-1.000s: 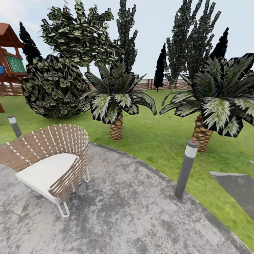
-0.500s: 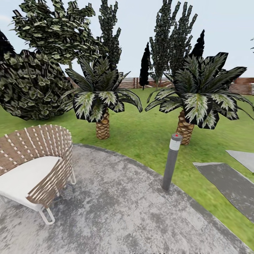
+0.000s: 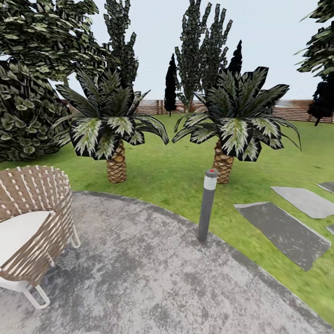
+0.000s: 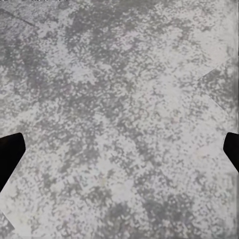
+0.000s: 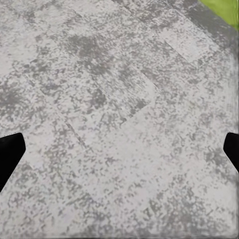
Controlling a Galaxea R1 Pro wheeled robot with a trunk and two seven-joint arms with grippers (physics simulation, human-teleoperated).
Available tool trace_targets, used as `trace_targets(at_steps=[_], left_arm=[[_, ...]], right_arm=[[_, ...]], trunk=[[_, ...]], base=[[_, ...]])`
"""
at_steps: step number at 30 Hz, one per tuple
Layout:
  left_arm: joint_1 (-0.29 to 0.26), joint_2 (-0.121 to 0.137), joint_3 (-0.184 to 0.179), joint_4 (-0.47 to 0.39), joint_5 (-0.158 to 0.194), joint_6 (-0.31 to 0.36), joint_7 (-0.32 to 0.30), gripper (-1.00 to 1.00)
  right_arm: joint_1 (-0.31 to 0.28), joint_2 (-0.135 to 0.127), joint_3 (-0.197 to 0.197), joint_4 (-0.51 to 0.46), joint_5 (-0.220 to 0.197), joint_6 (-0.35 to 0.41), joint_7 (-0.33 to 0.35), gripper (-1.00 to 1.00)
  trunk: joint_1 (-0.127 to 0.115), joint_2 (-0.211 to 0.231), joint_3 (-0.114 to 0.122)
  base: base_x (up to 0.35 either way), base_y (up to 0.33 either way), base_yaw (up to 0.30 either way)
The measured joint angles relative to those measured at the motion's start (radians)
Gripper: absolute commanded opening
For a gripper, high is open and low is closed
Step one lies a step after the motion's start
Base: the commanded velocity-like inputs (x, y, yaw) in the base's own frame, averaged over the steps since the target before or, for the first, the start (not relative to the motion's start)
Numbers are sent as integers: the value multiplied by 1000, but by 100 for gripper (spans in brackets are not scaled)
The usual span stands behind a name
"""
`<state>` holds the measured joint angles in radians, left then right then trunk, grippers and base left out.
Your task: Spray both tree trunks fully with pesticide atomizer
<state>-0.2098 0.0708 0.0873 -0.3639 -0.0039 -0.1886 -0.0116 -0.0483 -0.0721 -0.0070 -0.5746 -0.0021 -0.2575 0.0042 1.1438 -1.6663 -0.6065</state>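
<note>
Place of the pesticide atomizer: impossible to tell from here. By judgement, somewhere on the green floor [image 3: 176, 178] of the garden, beyond the grey paving [image 3: 139, 269]. Same for the two thick-trunked trees.

Ahead, in the middle of the head view, a left palm [image 3: 116, 163] and a right palm [image 3: 223, 166], short and with scaly trunks, not to be taken for the targets. Behind them, thin dark trees [image 3: 199, 55] and the slatted fence [image 3: 297, 110] at the upper right.

Step in hand, by judgement: driving and searching. To do it well:
- Leave the paving for the grass at the right of the grey bollard lamp [image 3: 206, 206], standing at the paving's edge near the centre of the frame.
- Pass well apart from the lamp and from the wicker chair [image 3: 35, 213] at the lower left.
- Perhaps follow the flat stepping stones [image 3: 278, 227] at the right.
- Turn the head slowly, scanning the grass for a small dark shape with a white mark.

Left hand [image 4: 119, 154] and right hand [image 5: 119, 154]: both wide, dark fingertips at the two side edges of each wrist view, nothing between them, pointing down at the paving. Good to leave them so, ready for the pick.
</note>
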Motion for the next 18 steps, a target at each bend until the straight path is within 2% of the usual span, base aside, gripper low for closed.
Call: trace_targets(at_steps=[18], left_arm=[[0, 0, 0, 0, 0, 0, 0, 100]], right_arm=[[0, 1, 0, 0, -1, 0, 0, 100]], trunk=[[69, -126, -68]], base=[[0, 0, -266]])
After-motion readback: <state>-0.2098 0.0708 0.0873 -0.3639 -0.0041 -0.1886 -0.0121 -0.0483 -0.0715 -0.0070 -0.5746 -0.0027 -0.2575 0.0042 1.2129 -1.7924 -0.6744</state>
